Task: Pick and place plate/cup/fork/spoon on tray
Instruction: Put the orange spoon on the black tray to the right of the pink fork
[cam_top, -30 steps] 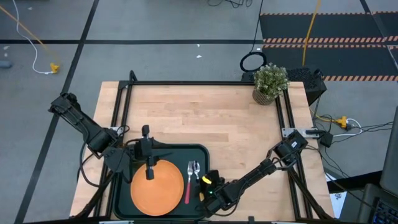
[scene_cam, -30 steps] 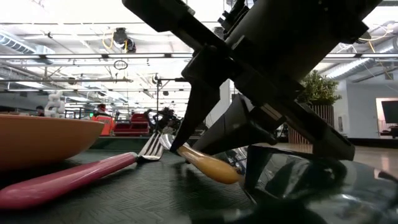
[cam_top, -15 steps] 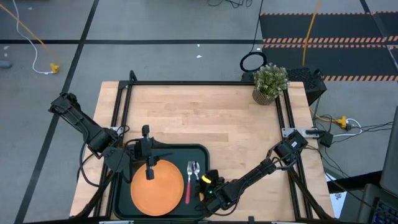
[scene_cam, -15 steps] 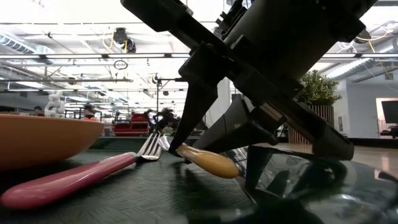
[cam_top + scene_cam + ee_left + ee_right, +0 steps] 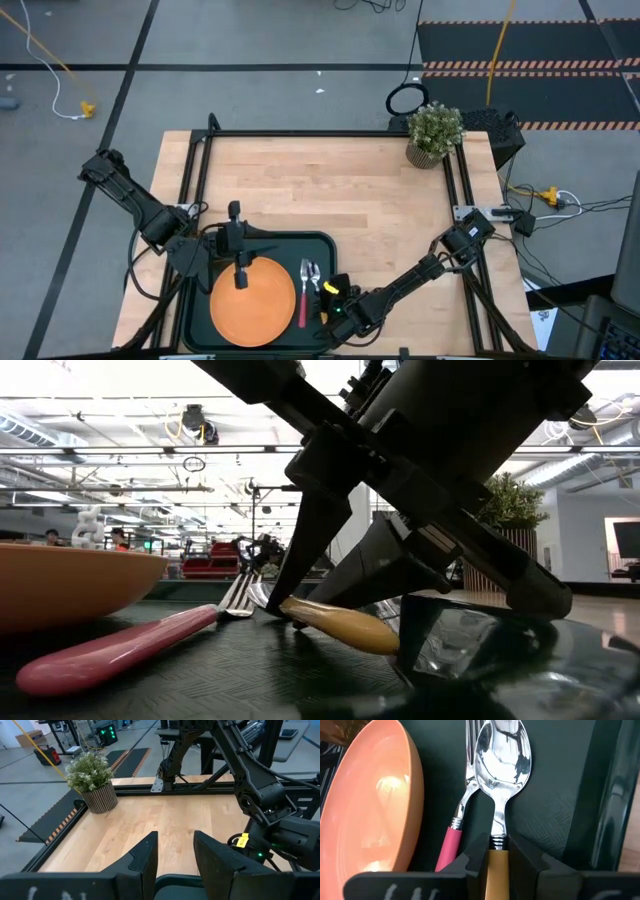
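Spoon point(image 5: 501, 780) is lying on the tray point(image 5: 330, 245), right next to the fork point(image 5: 462, 802) w/ their metal ends touching, bowl end pointing to the far side. Right tool point(image 5: 497, 857) is down at the near end of the spoon, fingers point(image 5: 315, 540) narrow and pinched on the orange-yellow handle, which sits tilted a bit in the low view w/ the handle end lifted off the tray. Fork lies flat on the tray btw the spoon and the plate point(image 5: 252, 300), pink handle toward the near edge. Plate takes up the left-middle of the tray.

Left tool point(image 5: 175, 855) hangs over the far-left part of the tray, above the plate's far rim, fingers apart w/ nothing btw them. Can't spot the cup in any view tbh.

Tray sits at the near edge of the tabletop point(image 5: 330, 190). Potted plant point(image 5: 434, 131) is way off in the far right corner.
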